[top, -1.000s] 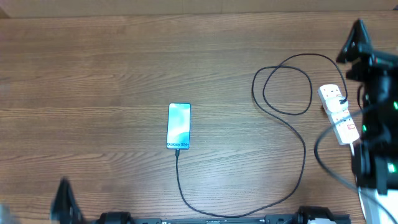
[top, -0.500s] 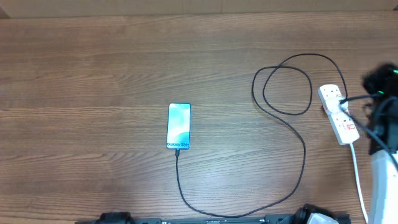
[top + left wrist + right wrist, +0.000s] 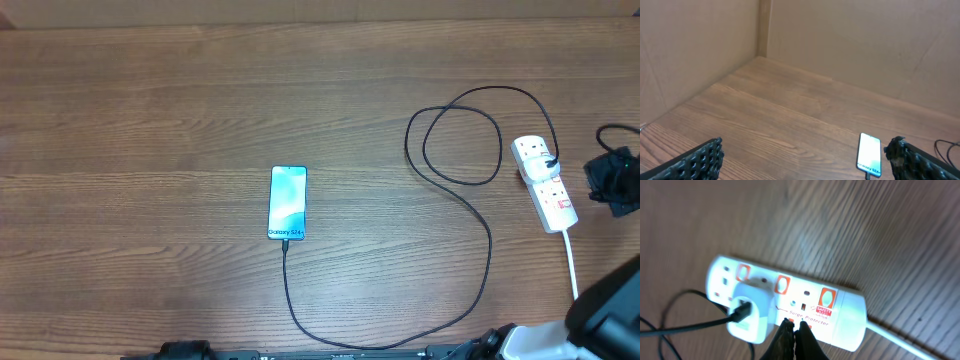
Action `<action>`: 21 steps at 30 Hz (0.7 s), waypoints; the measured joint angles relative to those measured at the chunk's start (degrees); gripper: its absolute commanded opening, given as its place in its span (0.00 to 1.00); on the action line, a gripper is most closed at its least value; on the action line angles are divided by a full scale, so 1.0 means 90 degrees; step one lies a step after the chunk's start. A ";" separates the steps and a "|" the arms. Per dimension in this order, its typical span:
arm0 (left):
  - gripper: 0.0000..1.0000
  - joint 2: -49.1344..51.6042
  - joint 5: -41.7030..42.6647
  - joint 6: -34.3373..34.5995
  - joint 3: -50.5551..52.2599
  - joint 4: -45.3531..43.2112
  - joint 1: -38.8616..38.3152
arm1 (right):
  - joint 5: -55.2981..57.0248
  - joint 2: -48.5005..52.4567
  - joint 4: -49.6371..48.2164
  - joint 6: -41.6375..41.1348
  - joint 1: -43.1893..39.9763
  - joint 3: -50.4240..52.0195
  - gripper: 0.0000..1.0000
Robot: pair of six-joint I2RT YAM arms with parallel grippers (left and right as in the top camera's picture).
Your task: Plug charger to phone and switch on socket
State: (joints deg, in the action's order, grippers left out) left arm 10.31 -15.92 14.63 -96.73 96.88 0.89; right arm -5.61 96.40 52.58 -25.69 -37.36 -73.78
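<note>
Right arm [image 3: 612, 180] seemingly off "Surge Protector" [image 3: 790, 302]

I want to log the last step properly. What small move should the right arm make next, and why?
Probably nudge the shut right gripper onto the red switch beside the charger's plug and press. The charger already sits in the phone and in the socket, and the gripper points at its near edge, off that switch. Whether it is already on, I cannot tell.
</note>
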 measured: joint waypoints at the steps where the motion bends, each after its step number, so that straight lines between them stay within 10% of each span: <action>1: 1.00 0.0000 -0.0002 0.0000 0.0000 -0.0002 0.0002 | -0.0044 0.0160 0.0080 0.0056 0.0002 -0.0126 0.04; 21: 1.00 0.0000 0.0000 0.0000 -0.0002 0.0000 0.0002 | -0.0491 0.1494 0.0622 0.0903 0.0396 -0.0974 0.04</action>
State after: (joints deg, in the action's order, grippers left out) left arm 10.31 -15.92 14.63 -96.75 96.88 0.91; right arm -10.02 109.84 58.17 -17.56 -33.80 -82.54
